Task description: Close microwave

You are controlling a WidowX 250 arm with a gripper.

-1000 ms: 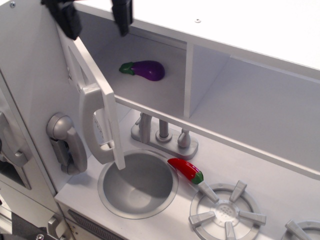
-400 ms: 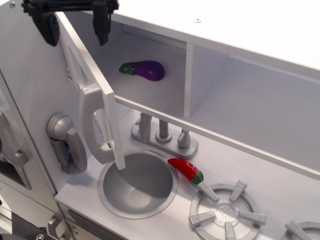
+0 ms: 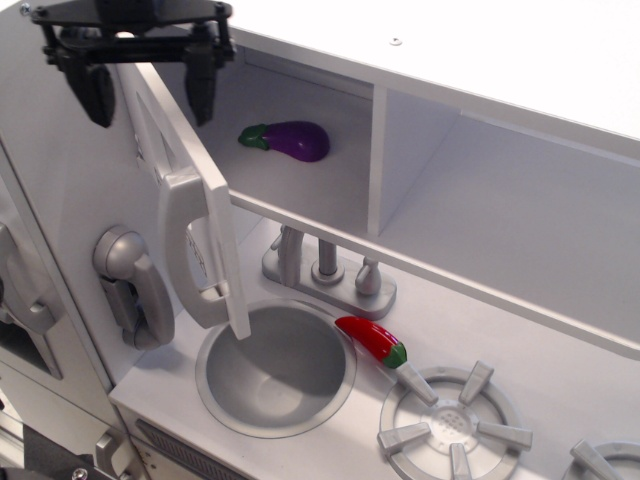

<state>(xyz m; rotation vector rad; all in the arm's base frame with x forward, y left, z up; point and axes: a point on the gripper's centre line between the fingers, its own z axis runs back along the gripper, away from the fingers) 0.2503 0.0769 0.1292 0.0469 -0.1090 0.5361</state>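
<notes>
The microwave (image 3: pixel 300 190) is a white compartment at upper left with its hinged door (image 3: pixel 195 210) swung wide open toward me; the door's handle (image 3: pixel 178 235) faces outward. A purple eggplant (image 3: pixel 290 140) lies inside on the compartment floor. My black gripper (image 3: pixel 150 95) is open at the top left, its two fingers straddling the door's top edge, one on each side. I cannot tell whether a finger touches the door.
A grey toy phone (image 3: pixel 130 285) hangs on the left wall below the door. A faucet (image 3: pixel 325 265) stands behind the round sink (image 3: pixel 275 365). A red chili pepper (image 3: pixel 372 342) lies between the sink and a burner (image 3: pixel 450 425). A doorless shelf (image 3: pixel 500 230) lies to the right.
My gripper has moved left and down from above the compartment's top edge, ending with its fingers on either side of the door's top edge. The door has not visibly moved.
</notes>
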